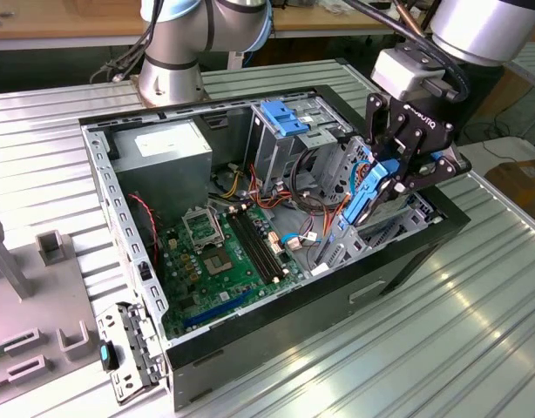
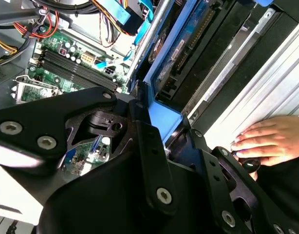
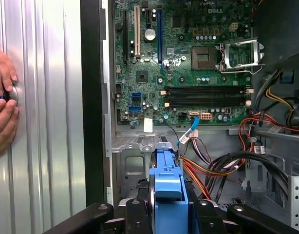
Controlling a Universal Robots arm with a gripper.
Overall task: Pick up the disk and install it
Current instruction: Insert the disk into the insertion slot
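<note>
My gripper is shut on the disk, a dark drive with bright blue rails, held on edge and tilted. It hangs at the open computer case's end on the exterior view's right, just above the metal drive cage. In the second wrist view the disk's dark body and blue rail run out from between the black fingers. In the first wrist view its blue end tab sits between the fingers, over the cage floor.
The motherboard lies on the case floor, with orange and red cables beside the cage. A paler blue bracket and a grey power supply stand at the case's far side. A person's hands rest on the ribbed table.
</note>
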